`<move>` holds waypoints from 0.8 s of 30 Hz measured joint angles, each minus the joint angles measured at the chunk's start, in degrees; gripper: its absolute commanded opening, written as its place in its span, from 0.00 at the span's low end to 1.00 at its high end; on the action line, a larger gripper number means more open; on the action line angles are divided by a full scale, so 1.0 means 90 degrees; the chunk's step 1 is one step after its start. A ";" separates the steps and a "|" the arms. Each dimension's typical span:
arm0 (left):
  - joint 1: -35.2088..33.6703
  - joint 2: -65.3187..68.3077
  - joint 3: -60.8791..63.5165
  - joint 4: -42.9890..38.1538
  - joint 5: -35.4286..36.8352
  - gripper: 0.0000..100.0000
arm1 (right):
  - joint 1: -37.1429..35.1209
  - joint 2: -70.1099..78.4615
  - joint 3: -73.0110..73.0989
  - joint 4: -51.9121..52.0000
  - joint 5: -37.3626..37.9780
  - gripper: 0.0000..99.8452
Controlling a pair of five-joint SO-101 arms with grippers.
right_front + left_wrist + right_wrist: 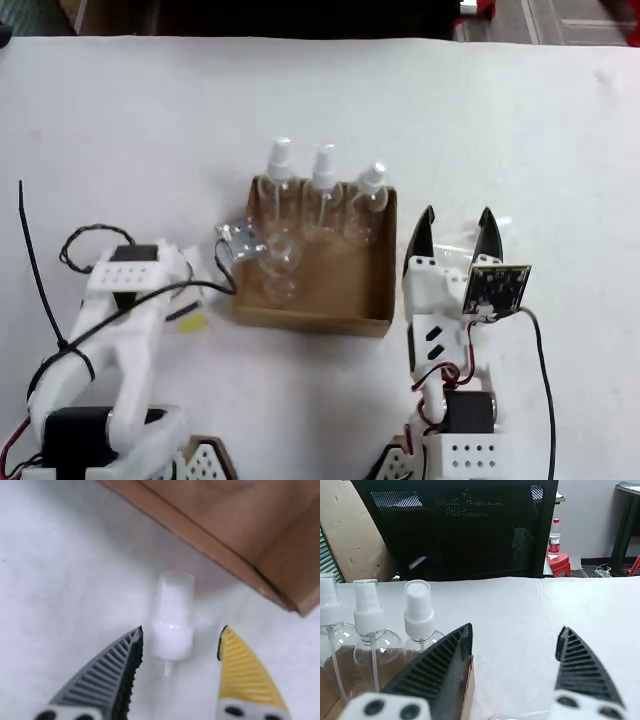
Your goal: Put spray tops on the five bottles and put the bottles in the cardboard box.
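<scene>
The cardboard box [370, 290] lies mid-table. Three clear bottles with white spray tops [323, 195] stand along its far wall, seen also in the right wrist view as capped bottles [418, 615]. A clear bottle without a top [281, 265] sits in the box's left part. A white spray top [172, 625] lies on the table beside the box corner [280, 595], between the fingers of my open left gripper [181, 630]. My left arm [130, 290] is left of the box. My right gripper [456, 232] [516, 627] stands open right of the box, around a faint clear bottle [458, 240].
A white cloth covers the table [520, 130]. Black cables [80, 245] trail by the left arm. My left gripper's camera board hangs over the box's left wall. A black mesh chair back [455, 525] stands beyond the table's far edge.
</scene>
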 measured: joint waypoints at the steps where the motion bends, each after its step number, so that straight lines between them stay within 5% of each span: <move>1: 0.0029 0.0000 0.0000 -0.0039 0.0000 0.23 | 0.0000 0.0000 0.0000 0.0000 0.0000 0.24; 6: 0.0254 0.0000 0.0000 -0.0068 0.0020 0.20 | 0.0000 0.0000 0.0000 0.0000 0.0000 0.24; 12: 0.0352 0.0000 0.0000 -0.0068 0.0039 0.02 | 0.0000 0.0000 0.0000 0.0000 0.0000 0.24; 20: 0.0352 -0.0059 -0.0059 -0.0039 0.0039 0.02 | 0.0000 0.0000 0.0000 0.0000 0.0000 0.24; 24: 0.0352 -0.0576 -0.0781 0.0987 0.0039 0.02 | 0.0000 0.0000 0.0000 0.0000 0.0000 0.24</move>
